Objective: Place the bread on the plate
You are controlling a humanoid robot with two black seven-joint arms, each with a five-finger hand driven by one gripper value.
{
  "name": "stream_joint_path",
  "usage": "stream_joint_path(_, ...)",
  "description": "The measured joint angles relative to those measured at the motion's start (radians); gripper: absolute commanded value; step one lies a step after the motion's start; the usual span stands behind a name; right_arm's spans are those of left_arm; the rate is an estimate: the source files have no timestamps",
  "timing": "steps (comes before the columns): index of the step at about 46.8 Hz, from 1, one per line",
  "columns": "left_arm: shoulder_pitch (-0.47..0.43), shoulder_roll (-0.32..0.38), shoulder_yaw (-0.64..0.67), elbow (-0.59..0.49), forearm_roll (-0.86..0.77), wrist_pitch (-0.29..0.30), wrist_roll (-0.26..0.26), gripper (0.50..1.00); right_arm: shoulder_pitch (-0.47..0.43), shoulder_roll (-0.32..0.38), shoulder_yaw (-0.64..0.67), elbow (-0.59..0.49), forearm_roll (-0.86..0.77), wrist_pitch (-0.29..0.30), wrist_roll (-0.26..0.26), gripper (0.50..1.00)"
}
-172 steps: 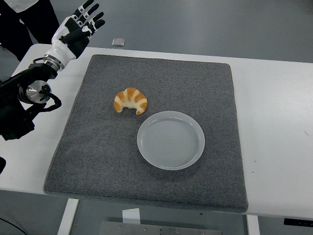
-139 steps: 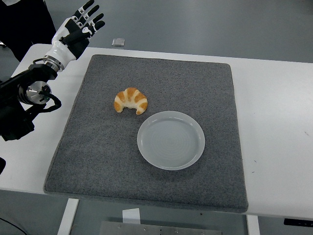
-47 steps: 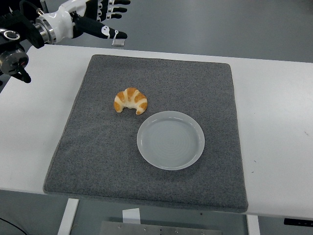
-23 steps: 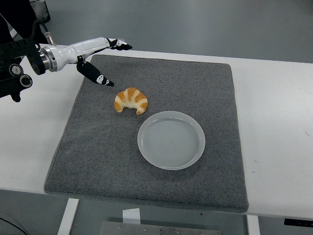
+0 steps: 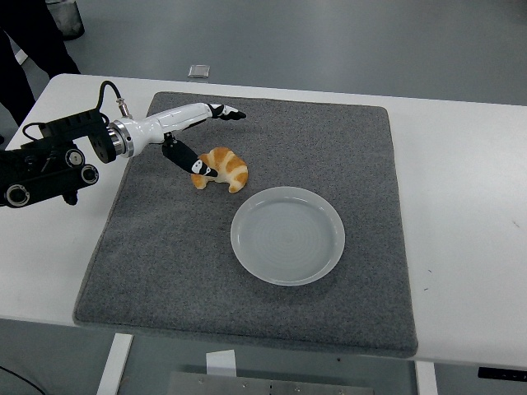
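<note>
A golden croissant (image 5: 226, 169) lies on the grey mat (image 5: 247, 271), up and left of a round pale plate (image 5: 287, 235) that holds nothing. My left hand (image 5: 202, 140) reaches in from the left, low over the mat. It is open: its thumb (image 5: 191, 161) points down onto the croissant's left end, and its fingers (image 5: 222, 110) stretch out beyond the croissant's far side. The bread sits between thumb and fingers, with no grasp on it. My right arm does not show.
The mat covers most of the white table (image 5: 461, 181). A small grey object (image 5: 198, 71) lies beyond the table's far edge. A person's dark clothing (image 5: 33, 41) shows at the top left.
My left arm has swung in from the far left corner and come down toward the croissant, with the thumb now at its left end. Croissant and plate have stayed put.
</note>
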Motion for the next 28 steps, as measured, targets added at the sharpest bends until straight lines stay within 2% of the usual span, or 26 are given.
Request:
stream_joint_path(9,0.020,-0.044,0.000,0.050,0.003,0.005,0.000,0.979,0.000,0.000,0.000,0.000,0.000,-0.001,0.000,0.952)
stream_joint_path(18,0.039,-0.051,0.001,0.086,0.006,0.014,0.000,0.977,0.000,0.000,-0.001,0.000,0.000,-0.002,0.000,0.952)
stream_joint_path(28,0.062,-0.102,0.002,0.153,0.004,0.017,-0.027,0.975,0.000,0.000,0.000,0.000,0.000,-0.003,0.000,0.952)
